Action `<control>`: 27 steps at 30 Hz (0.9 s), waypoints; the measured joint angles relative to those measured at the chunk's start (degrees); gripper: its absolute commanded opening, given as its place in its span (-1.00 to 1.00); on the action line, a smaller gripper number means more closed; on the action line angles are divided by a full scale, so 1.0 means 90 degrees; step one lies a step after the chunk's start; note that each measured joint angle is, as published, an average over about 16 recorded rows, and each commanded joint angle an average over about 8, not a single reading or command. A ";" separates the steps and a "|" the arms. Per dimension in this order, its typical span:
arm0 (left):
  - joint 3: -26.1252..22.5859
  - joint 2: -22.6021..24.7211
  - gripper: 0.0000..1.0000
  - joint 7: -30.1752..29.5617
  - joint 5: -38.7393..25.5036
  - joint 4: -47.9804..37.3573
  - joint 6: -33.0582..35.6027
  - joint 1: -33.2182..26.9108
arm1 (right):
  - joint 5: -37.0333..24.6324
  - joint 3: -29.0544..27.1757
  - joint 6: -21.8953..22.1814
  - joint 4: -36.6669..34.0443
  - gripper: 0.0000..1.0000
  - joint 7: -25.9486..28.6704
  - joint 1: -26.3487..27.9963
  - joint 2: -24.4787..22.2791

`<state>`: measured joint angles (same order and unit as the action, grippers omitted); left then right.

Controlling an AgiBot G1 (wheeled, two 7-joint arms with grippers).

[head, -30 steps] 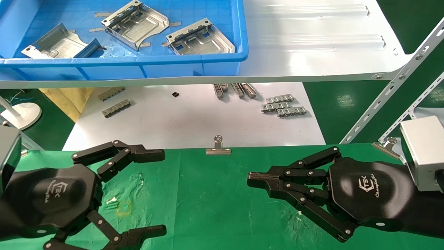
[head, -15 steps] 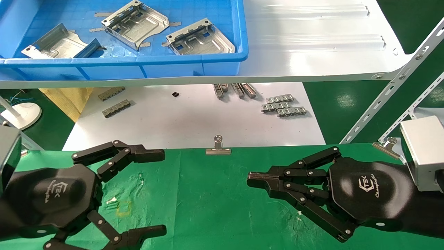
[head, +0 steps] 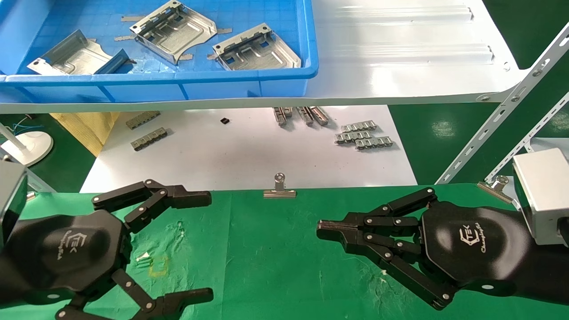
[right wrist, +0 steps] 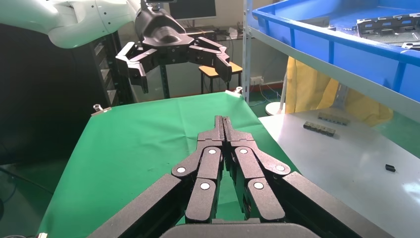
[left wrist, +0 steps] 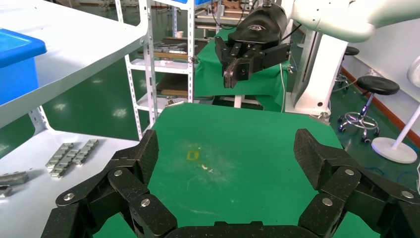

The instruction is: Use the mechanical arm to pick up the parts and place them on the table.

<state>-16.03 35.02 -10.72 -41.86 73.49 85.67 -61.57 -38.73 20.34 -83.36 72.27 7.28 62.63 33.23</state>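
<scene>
Head view, shiny silver stamped sheet-metal parts [head: 172, 30]: in blue plastic bin [head: 249, 78], none on green cloth worktop [head: 266, 258].
Left black gripper [head: 195, 242]: fingers apart, ready to grasp.
Right black gripper [head: 321, 230]: fingers together, idle.

blue bin [head: 249, 82], white shelf [head: 400, 53], toothed strips [head: 362, 135]

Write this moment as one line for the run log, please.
left gripper: open, above green table | right gripper: shut, empty, above table | parts: three in blue bin on shelf | none placed
</scene>
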 measured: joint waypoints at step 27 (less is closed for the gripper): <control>-0.0090 0.0390 1.00 0.0043 -0.0669 -0.0571 -0.0430 -0.1346 | 0.0000 0.0000 0.0000 -0.0001 1.00 0.0000 0.0000 0.0000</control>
<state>-16.84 38.53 -10.33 -47.88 68.35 81.80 -73.69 -38.73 20.35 -83.37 72.26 7.28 62.63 33.23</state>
